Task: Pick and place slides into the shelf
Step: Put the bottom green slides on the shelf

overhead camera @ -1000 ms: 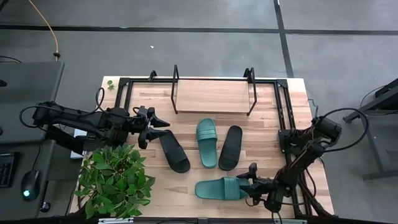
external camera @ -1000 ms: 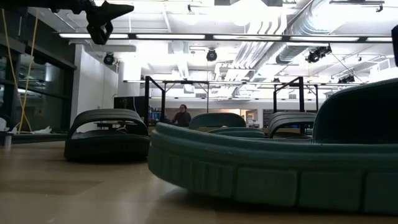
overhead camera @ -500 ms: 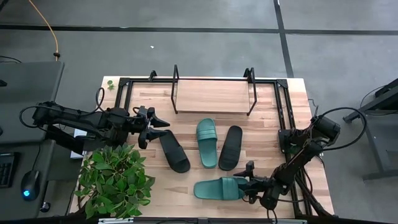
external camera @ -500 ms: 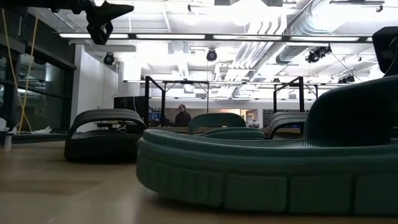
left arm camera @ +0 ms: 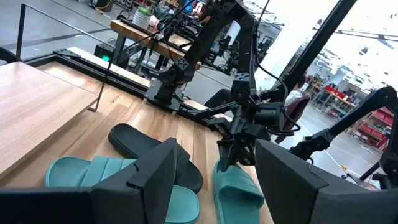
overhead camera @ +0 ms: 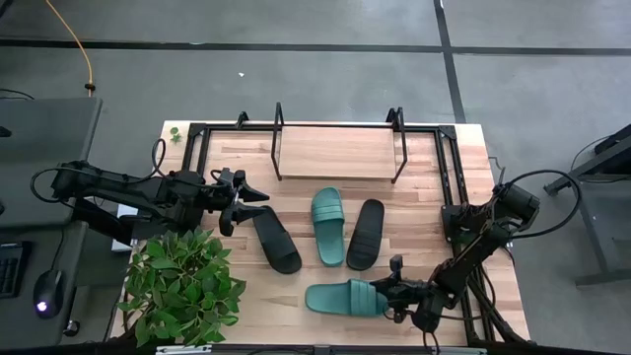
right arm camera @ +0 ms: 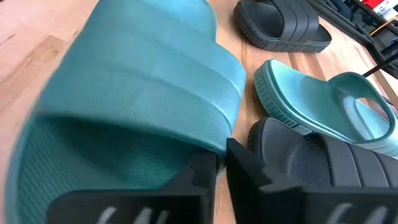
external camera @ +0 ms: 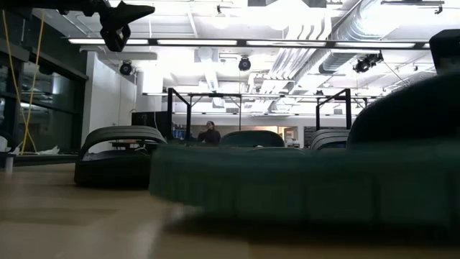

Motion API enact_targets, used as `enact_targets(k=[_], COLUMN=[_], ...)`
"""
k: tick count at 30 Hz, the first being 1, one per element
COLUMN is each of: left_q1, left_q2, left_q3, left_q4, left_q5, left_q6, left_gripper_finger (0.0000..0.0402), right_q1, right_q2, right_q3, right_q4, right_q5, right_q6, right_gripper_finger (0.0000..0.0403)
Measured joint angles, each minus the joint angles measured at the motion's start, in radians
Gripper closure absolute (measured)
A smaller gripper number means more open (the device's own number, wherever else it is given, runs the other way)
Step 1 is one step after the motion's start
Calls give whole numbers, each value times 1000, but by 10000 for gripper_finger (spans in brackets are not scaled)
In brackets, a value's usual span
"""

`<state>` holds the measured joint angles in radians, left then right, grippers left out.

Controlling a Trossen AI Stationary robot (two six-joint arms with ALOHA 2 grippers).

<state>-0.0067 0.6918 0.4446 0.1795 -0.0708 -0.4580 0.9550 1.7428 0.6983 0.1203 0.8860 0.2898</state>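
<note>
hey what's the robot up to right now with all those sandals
The right hand is shut on a teal slide at the table's front edge. The left hand hangs open above a black slide. Another teal slide and black slide lie mid-table. The shelf holds nothing yet.

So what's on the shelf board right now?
Nothing: the shelf board is bare wood in the high view. All four slides sit on the table; the right gripper is at a teal slide.
</note>
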Motion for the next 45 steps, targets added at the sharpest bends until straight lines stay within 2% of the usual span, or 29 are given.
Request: enact_targets(k=[10, 19, 25, 30, 38, 45], left_q1=[0, 0, 0, 0, 0, 0], left_q2=[0, 0, 0, 0, 0, 0], left_q3=[0, 0, 0, 0, 0, 0], left_q4=[-4, -3, -3, -3, 3, 12], left_q5=[0, 21, 54, 90, 90, 101], left_q6=[18, 117, 170, 272, 519, 693], left_gripper_finger=[202, 202, 202, 202, 202, 202], right_q1=[-13, -58, -60, -60, -78, -154], right_q2=[0, -25, -138, -247, -397, -533], right_q3=[0, 0, 0, 0, 0, 0], right_q4=[2, 33, 34, 37, 68, 141], right_q5=[29, 13, 15, 12, 15, 0], right_q6=[24, -10, -70, -144, -319, -473], right_gripper_finger=[398, 400, 401, 402, 402, 402])
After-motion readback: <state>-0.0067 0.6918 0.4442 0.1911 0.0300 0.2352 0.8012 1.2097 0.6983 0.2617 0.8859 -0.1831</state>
